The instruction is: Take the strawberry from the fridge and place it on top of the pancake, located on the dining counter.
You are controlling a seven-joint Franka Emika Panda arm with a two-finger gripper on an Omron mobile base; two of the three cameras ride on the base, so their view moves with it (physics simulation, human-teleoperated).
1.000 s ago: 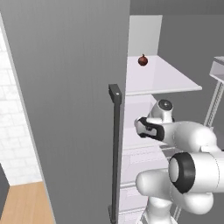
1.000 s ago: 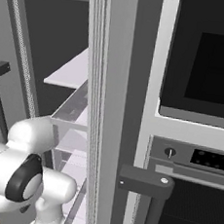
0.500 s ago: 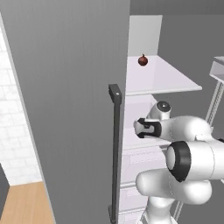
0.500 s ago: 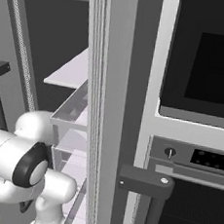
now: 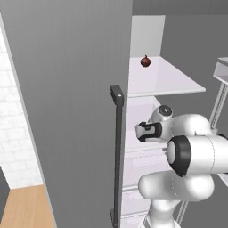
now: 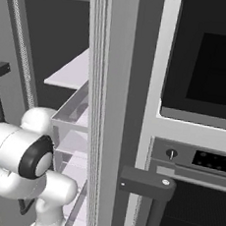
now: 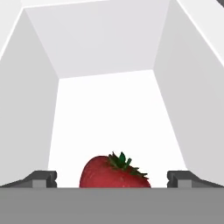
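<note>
jaws spread around the strawberry (image 7: pixel 114 173), arm reaching deeper into fridge (image 5: pixel 71 89).

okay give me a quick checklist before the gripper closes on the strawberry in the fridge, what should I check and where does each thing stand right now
1. Fridge door open, shelves reachable: ok.
2. Strawberry lies between the fingertips in the hand view: ok.
3. Gripper open wide enough, tips clear on both sides of the berry: ok.
4. Berry deep enough between the fingers for a firm hold: cannot tell, its lower part is hidden.
5. Target is the strawberry, not the dark red fruit on the upper shelf: ok.
</note>
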